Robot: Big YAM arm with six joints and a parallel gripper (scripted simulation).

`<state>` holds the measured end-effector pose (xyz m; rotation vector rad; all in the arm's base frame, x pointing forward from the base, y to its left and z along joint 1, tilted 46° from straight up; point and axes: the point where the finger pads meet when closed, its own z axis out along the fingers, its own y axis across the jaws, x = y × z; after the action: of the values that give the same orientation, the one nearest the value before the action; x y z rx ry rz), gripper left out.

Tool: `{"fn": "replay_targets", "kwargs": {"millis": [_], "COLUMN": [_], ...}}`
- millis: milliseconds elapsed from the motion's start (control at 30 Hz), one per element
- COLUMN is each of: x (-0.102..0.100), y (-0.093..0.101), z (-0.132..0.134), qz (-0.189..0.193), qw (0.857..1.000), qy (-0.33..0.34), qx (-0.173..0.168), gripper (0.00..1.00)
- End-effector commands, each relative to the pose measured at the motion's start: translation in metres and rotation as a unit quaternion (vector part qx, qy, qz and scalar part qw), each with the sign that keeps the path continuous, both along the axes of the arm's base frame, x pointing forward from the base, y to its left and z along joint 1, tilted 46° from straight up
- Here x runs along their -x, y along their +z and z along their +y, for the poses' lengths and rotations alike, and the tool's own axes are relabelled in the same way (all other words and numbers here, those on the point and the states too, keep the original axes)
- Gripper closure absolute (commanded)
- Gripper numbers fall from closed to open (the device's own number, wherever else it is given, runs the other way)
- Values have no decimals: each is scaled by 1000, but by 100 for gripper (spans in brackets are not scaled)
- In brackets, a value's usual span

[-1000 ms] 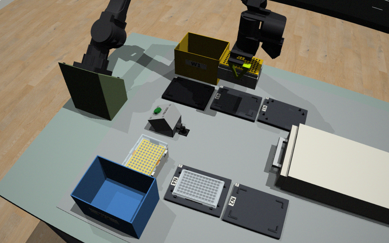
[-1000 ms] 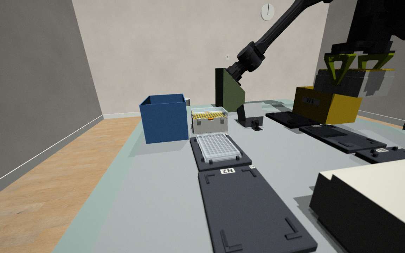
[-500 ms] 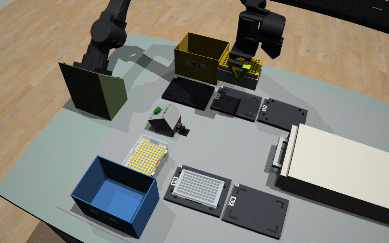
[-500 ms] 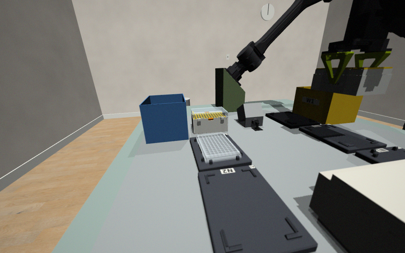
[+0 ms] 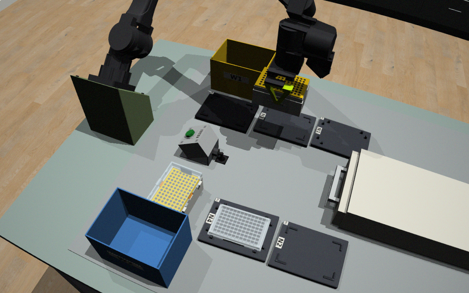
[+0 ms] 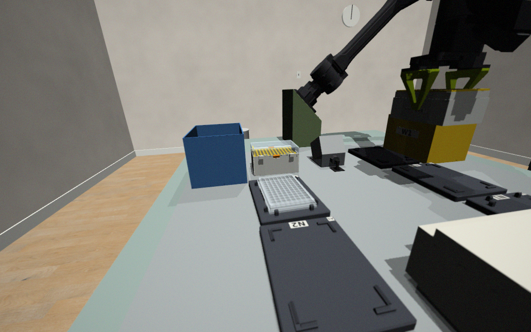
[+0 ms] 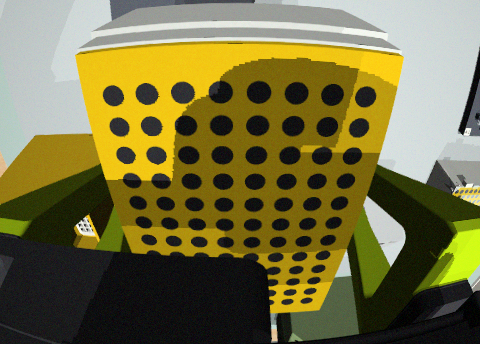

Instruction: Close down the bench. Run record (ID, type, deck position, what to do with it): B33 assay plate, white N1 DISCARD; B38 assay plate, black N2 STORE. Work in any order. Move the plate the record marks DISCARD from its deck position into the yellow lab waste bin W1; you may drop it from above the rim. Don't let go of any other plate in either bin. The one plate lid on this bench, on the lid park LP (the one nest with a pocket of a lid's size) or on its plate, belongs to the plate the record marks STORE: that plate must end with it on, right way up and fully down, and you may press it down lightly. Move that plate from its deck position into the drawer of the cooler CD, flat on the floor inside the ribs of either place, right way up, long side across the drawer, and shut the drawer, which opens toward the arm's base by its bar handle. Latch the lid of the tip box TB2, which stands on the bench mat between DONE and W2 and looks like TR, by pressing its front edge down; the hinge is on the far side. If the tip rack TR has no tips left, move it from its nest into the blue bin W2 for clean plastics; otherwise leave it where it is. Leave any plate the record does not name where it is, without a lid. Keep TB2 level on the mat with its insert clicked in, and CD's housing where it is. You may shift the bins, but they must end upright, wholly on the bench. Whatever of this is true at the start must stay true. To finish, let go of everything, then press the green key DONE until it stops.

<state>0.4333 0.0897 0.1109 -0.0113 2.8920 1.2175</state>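
Observation:
My gripper (image 5: 279, 87) is shut on the tip rack TR (image 5: 281, 94), a grey box with a yellow top whose holes all look dark and empty. It holds the rack level in the air, above its own dark nest (image 5: 283, 125) and right beside the yellow bin W1 (image 5: 237, 67). The rack fills the wrist view (image 7: 240, 158), with the green fingers on its two sides. In the exterior view the rack (image 6: 438, 105) hangs in front of W1 (image 6: 428, 140). The blue bin W2 (image 5: 139, 237) stands open at the near left. The nests N1 (image 5: 340, 137) and N2 (image 5: 308, 253) hold no plate.
Tip box TB2 (image 5: 176, 186) with a clear lid stands by W2. The green DONE key (image 5: 190, 133) sits on its grey box. A clear plate (image 5: 237, 226) lies on N4. The cooler CD (image 5: 418, 204) is at the right, with its bar handle (image 5: 335, 184) facing left.

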Motion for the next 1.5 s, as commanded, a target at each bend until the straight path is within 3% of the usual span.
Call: {"fn": "replay_targets", "kwargs": {"millis": [0,333,433,533,900,1000,1067,1467], "x": [-1,8,10,12,23,23,26,37], "y": [-9,-27,-20,-34,-53,-49,-59,-79], "z": [-19,-36,-38,-43,-62,-64,-68,-89], "qz": [-8,-9,-15,-9,-9,-15,-8,-10], "qw": [1000,1000,1000,1000,1000,1000,1000,1000], "qy": [-9,-9,-9,-9,-8,-8,-8,-8], "qx": [2,2,3,2,2,3,2,3], "gripper": [100,100,100,100,100,100,100,100]}}
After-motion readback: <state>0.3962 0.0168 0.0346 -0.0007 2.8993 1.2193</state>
